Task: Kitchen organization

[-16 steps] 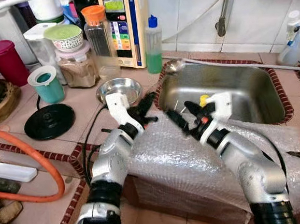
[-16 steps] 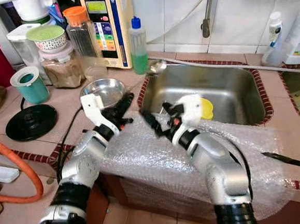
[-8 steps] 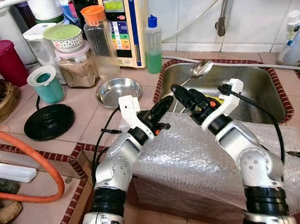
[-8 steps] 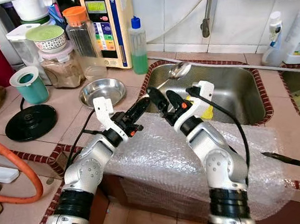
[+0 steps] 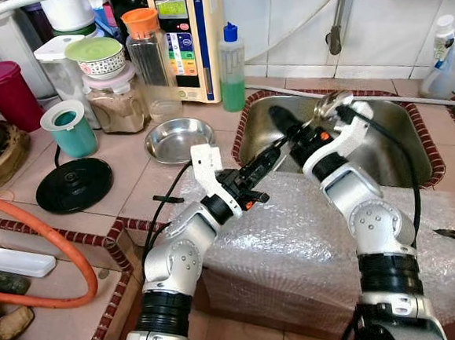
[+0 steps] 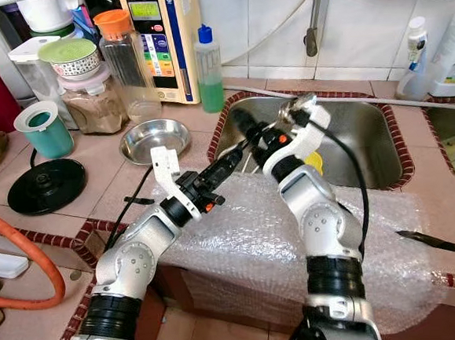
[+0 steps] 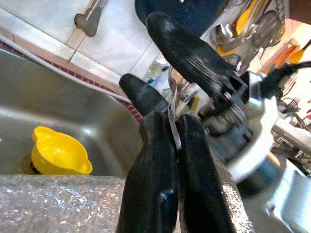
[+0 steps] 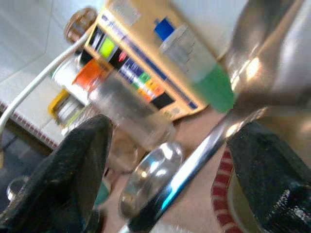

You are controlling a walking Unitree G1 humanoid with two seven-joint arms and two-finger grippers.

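Left wrist view: my left gripper (image 7: 176, 127) pinches the ladle (image 5: 331, 104) handle tight; my right gripper (image 5: 287, 130) spreads wide around it, above the sink (image 5: 403, 144).

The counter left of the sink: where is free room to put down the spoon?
Bare tile lies between the steel bowl, the black round base and the teal cup. The back row of jars and the bottle is crowded. The bubble wrap in front also offers room.
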